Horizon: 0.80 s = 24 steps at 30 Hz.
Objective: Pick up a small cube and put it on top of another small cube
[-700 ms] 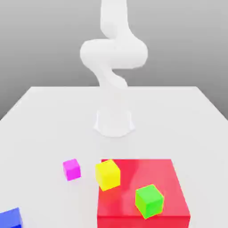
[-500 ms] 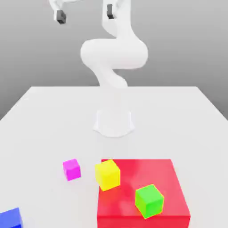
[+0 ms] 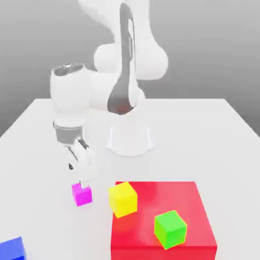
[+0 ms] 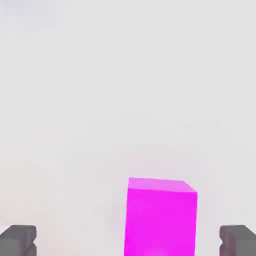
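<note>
White matte table (image 3: 213,132) under a plain grey backdrop, white robot arm (image 3: 122,76) mounted on its round base mid-table. Small matte magenta cube (image 3: 82,194) sits on the bare table, just off the exterior view's left of the big red block (image 3: 172,203), apart from it. Matte yellow cube (image 3: 123,199), larger, sits at the red block's far-left corner, overhanging the edge; it is the closest neighbour to the magenta cube, with a clear gap between. Larger green cube (image 3: 170,229) rests on top of the red block, well apart. Blue cube (image 3: 11,249) is cut off at the frame's lower left corner. Fingers (image 3: 84,165) spread wide, released, holding nothing, hanging just above the magenta cube and covering its far top edge in the exterior view. Hand view: magenta cube (image 4: 160,217) lies between the two dark finger pads (image 4: 19,240), closer to one side, touching neither; its lower part is cut off by the frame.
</note>
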Tool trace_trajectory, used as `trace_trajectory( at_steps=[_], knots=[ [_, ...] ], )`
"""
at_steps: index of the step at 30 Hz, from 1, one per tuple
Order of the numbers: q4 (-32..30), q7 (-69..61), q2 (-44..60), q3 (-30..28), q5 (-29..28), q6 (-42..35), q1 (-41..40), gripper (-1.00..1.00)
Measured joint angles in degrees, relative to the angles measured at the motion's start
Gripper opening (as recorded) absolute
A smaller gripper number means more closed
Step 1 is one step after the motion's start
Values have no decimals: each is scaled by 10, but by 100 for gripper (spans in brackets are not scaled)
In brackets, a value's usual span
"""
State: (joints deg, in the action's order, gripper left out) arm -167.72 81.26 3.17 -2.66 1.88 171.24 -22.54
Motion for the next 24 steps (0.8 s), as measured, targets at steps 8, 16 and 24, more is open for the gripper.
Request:
trace_trajectory(
  at_steps=[8,16,24],
  knots=[
    [19,-8,117,28,15,95,-23,-100],
    [9,-2,65,23,6,53,-20,-100],
    [31,25,-34,10,-29,-67,-19,-100]
  ],
)
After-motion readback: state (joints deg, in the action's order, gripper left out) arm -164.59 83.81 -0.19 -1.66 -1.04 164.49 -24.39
